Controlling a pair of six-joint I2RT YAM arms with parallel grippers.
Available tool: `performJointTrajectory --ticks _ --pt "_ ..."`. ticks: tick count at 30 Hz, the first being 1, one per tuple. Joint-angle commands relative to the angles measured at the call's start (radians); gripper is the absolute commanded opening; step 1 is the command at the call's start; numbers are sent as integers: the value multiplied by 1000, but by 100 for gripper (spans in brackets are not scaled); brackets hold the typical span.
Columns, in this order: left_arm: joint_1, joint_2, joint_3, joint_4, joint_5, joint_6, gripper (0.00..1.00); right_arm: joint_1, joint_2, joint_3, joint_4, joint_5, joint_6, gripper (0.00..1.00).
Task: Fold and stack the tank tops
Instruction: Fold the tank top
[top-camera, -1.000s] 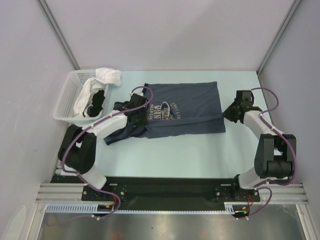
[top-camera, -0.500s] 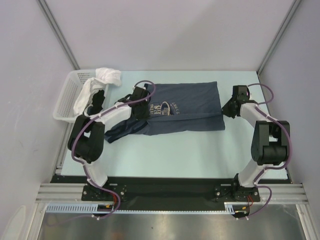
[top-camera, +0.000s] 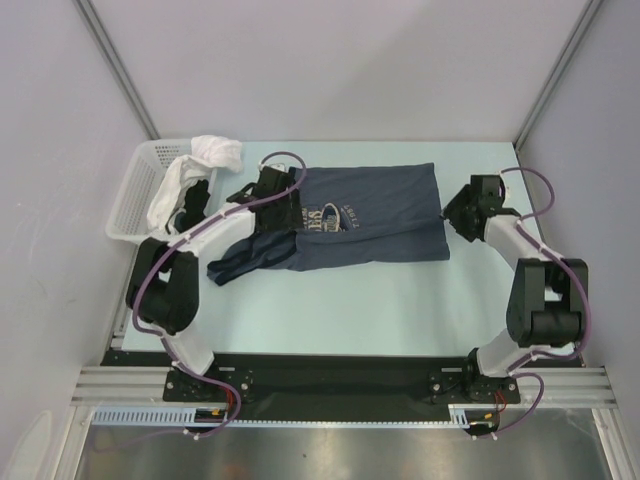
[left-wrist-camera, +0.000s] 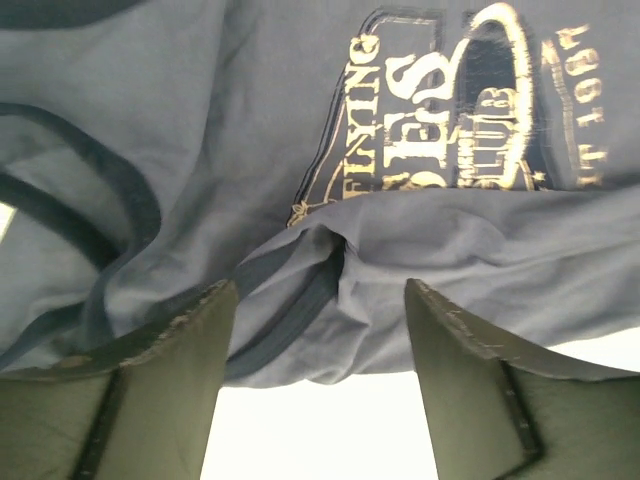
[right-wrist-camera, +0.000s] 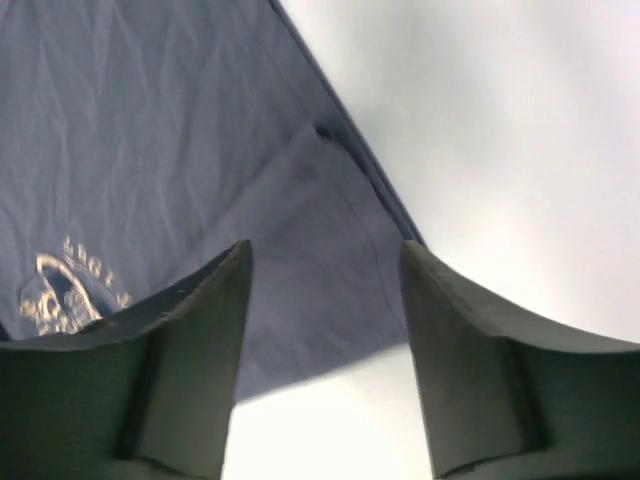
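Note:
The slate-blue tank top (top-camera: 390, 205) lies across the middle of the table, its near edge folded up over the gold-white print (top-camera: 328, 217) and its straps bunched at the left (top-camera: 235, 265). My left gripper (top-camera: 285, 208) hovers over its left part, open, with the folded edge (left-wrist-camera: 330, 290) below its fingers. My right gripper (top-camera: 455, 215) is open at the top's right edge, and the fold's corner (right-wrist-camera: 320, 300) lies below its fingers, ungripped. A black cloth (top-camera: 197, 205) lies in the basket.
A white lattice basket (top-camera: 130, 190) stands at the back left with a white cloth (top-camera: 215, 150) draped over its rim. Grey walls close in on the left, right and back. Bare table shows in front of the tank top.
Both grippers went from shut to open and let go of the tank top's folded edge. The fold now rests on the top. The left gripper has moved a little farther back.

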Motion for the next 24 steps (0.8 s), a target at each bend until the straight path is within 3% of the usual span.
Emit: performJointTrajectory --ticks 1,2,4,14,22,24 --pt "6 -103 -37 13 -1 35 72 2 -122 -83 44 -24 -25 60" --pt "6 -109 -49 16 7 36 71 3 -154 -103 41 -35 -25 51" --pt "6 -123 -81 25 18 38 68 3 -178 -150 33 -46 -25 48" --pt "1 -65 -79 82 142 35 67 11 -274 -316 41 -50 24 72" --pt "1 12 -4 87 177 15 65 11 -181 -339 133 -43 79 70" --pt "1 38 10 81 190 13 65 11 -139 -327 142 -38 79 65"
